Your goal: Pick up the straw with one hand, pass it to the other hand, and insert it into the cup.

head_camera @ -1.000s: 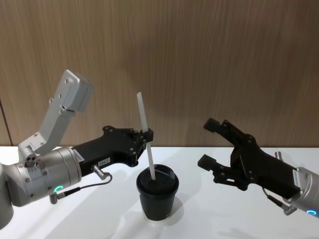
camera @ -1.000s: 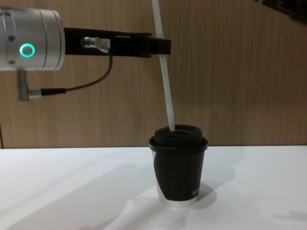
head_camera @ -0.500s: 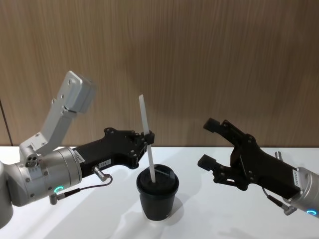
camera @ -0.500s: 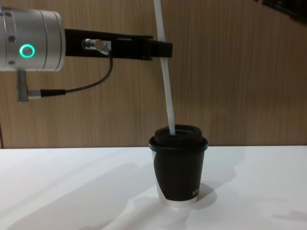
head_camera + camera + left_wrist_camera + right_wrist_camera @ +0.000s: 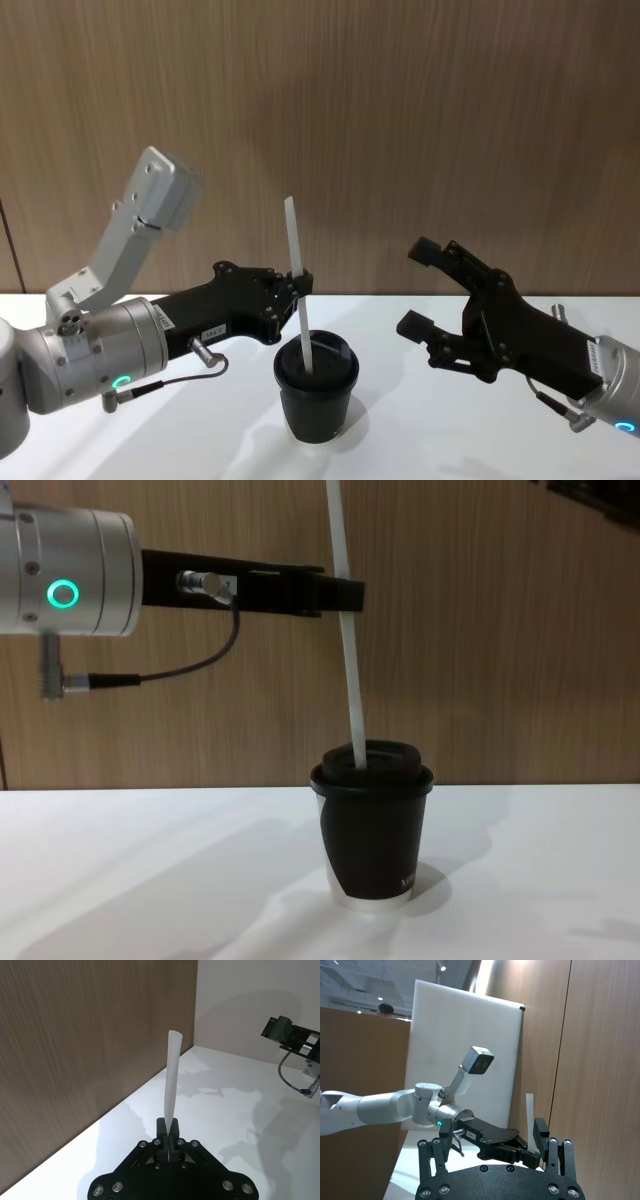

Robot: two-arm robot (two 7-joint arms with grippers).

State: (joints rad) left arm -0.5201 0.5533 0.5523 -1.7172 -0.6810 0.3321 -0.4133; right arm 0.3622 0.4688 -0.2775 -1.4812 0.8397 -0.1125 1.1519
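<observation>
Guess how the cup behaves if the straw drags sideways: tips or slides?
Probably tips or skids: the cup looks like light paper, narrower at its base. The straw, clamped in the left gripper, enters the lid off-centre, so side load acts high.

Thin white straws (image 5: 297,290): one
Black paper cups with domed lids (image 5: 316,395): one
Black robot grippers: two, left (image 5: 297,284) and right (image 5: 420,290)

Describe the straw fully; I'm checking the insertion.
The straw is thin, white and straight, plastic or paper by its look. It stands nearly upright, leaning slightly, its lower end in the opening of the black cup's lid. The left gripper pinches it about midway up; its upper part stands free.
</observation>
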